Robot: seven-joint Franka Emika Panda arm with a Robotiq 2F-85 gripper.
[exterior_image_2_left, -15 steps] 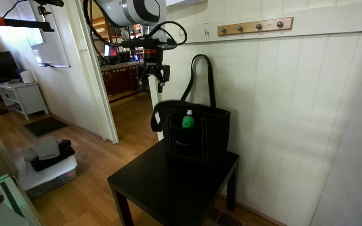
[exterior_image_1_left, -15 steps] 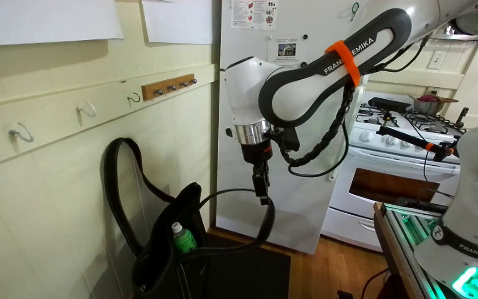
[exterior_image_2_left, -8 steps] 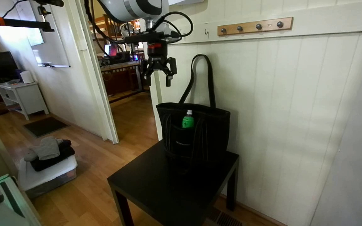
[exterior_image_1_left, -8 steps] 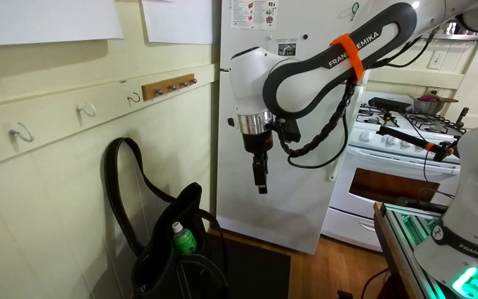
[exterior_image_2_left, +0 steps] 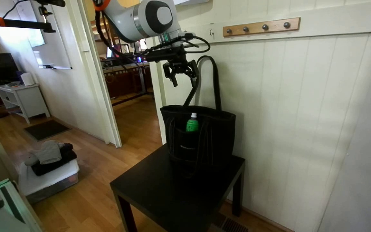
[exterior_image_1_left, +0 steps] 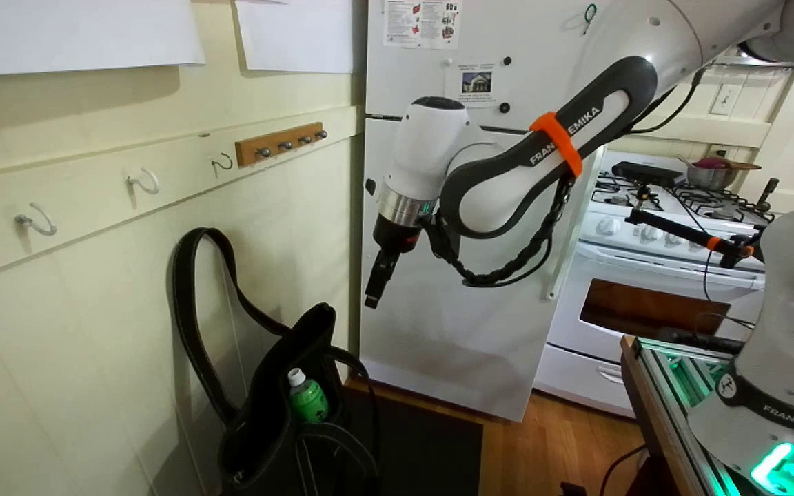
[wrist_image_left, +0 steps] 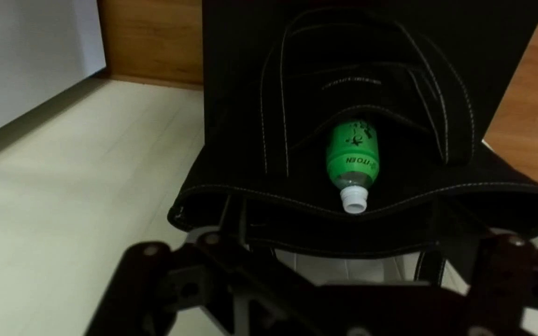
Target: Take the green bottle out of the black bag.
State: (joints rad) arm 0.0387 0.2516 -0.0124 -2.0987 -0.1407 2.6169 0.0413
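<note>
The green bottle (exterior_image_1_left: 309, 401) stands upright with a white top in the front pocket of the black bag. It also shows in an exterior view (exterior_image_2_left: 192, 124) and in the wrist view (wrist_image_left: 353, 151); its lower part is hidden in the pocket. The black bag (exterior_image_1_left: 259, 441) stands on a dark table (exterior_image_2_left: 159, 190), and its front faces out in an exterior view (exterior_image_2_left: 222, 137). My gripper (exterior_image_2_left: 185, 83) is open and empty, above the bag and apart from the bottle. It is tilted in an exterior view (exterior_image_1_left: 372, 302). In the wrist view its fingers (wrist_image_left: 346, 210) are spread either side of the bottle's line.
The bag's rear strap (exterior_image_1_left: 187, 324) stands up against the panelled wall (exterior_image_2_left: 301, 96), close to my gripper. The front strap (exterior_image_1_left: 342, 441) hangs over the bag's front. Wall hooks (exterior_image_1_left: 38, 220), a wooden peg rail (exterior_image_1_left: 280, 143) and a white fridge (exterior_image_1_left: 452, 351) stand nearby.
The front strap, stretched out by my gripper a second ago, has dropped onto the bag's front. My gripper rose, then moved towards the wall and tilted. The bottle stays in the pocket.
</note>
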